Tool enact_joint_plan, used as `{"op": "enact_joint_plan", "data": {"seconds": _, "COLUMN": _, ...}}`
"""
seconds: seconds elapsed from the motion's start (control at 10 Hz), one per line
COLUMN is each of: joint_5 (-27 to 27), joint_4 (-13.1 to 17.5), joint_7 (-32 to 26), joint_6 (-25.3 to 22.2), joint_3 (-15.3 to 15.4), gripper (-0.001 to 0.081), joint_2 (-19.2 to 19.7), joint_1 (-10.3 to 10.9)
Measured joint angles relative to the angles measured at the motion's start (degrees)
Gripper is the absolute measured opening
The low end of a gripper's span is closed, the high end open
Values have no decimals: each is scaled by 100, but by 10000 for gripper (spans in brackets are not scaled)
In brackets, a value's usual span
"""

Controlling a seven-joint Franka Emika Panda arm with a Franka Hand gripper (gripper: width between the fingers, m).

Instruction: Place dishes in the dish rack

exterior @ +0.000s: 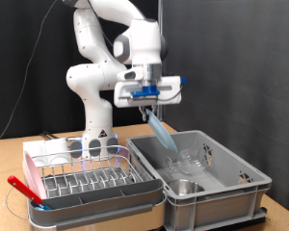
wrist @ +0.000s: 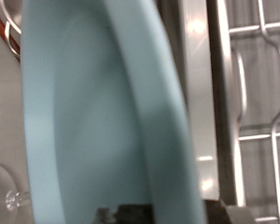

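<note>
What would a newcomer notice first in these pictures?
First the white arm at the exterior view's middle, its claw holding a light blue plate tilted above the grey crate on the exterior view's right. That plate also fills most of the wrist view. At the exterior view's left sits the dish rack, with a red tool in its front holder.

Pincer [exterior: 150, 106] w/ blue plate [exterior: 162, 131] above crate [exterior: 243, 179]
</note>
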Motion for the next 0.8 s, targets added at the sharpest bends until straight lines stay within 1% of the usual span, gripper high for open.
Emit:
{"op": "enact_joint_plan", "data": {"seconds": 0.1, "joint_5": -25, "joint_4": 85, "joint_7": 0, "joint_6": -212, "joint_3": 0, "gripper": 40, "joint_2": -199, "joint_1": -34}}
{"op": "enact_joint_plan", "data": {"seconds": 0.3, "joint_5": -92, "joint_4": 290, "joint_7": 254, "joint_6": -723, "joint_3": 98, "gripper": 40, "joint_2": -502, "joint_1": -235}}
{"op": "enact_joint_plan", "data": {"seconds": 0.4, "joint_5": -88, "joint_4": 258, "joint_7": 114, "joint_6": -694, "joint_3": 90, "gripper": 40, "joint_2": -492, "joint_1": -216}}
{"op": "enact_joint_plan", "data": {"seconds": 0.6, "joint_5": -425, "joint_4": 186, "joint_7": -463, "joint_6": -426, "joint_3": 68, "gripper": 40, "joint_2": -519, "joint_1": -222}}
{"op": "enact_joint_plan", "data": {"seconds": 0.7, "joint_5": -532, "joint_4": 224, "joint_7": -787, "joint_6": -460, "joint_3": -1, "gripper": 40, "joint_2": -603, "joint_1": -228}}
{"op": "enact_joint_plan", "data": {"seconds": 0.8, "joint_5": -623, "joint_4": 329, "joint_7": -1022, "joint_6": -684, "joint_3": -77, "gripper": 40, "joint_2": -722, "joint_1": -266}}
